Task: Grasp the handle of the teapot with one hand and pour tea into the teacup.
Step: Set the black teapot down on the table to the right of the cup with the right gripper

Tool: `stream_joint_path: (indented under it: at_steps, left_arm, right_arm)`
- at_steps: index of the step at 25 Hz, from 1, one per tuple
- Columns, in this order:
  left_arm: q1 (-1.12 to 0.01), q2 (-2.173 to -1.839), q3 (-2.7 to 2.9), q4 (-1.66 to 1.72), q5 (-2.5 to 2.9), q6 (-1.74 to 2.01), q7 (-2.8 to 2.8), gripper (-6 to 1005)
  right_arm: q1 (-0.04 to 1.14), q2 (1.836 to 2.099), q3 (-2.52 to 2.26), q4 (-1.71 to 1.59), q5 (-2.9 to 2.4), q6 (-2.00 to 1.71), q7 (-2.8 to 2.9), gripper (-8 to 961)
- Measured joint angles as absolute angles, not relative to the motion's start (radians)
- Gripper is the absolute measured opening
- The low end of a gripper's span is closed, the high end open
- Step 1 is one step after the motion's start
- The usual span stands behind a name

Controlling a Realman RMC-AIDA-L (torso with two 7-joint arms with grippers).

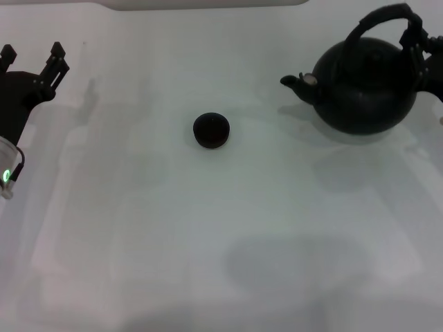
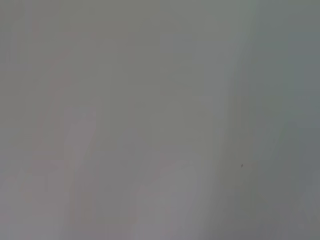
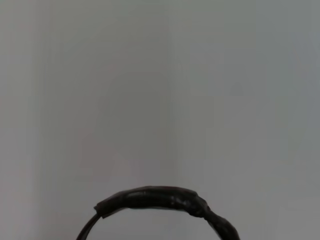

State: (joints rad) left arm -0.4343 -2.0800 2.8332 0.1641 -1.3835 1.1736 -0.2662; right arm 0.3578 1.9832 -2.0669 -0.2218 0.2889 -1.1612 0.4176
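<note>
The teapot (image 1: pixel 365 86) is held upright just above the far right of the white desk (image 1: pixel 208 242), spout toward the teacup (image 1: pixel 211 131), which sits well apart near the middle. The right claw (image 1: pixel 419 36) is clamped on the right side of the handle (image 1: pixel 383 17). The left claw (image 1: pixel 33 63) hovers at the far left, fingers spread, holding nothing.
</note>
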Motion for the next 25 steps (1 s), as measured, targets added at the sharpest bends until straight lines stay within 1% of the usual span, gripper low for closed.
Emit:
stream_joint_path:
  at_steps: [6,16,25]
  left_arm:
    - [-0.435,-2.08,2.833,0.164,-1.384,1.174,-0.266,887]
    - [-0.435,-2.08,2.833,0.164,-1.386,1.174,-0.265,888]
    - [-0.437,-2.08,2.833,0.164,-1.39,1.174,-0.265,888]
  right_arm:
    - [0.365,1.996,-2.074,-0.184,0.276,-1.163,0.409,122]
    - [0.355,2.008,-2.081,-0.189,0.245,-1.17,0.413,122]
    - [0.355,2.01,-2.139,-0.191,0.244,-1.17,0.438,122]
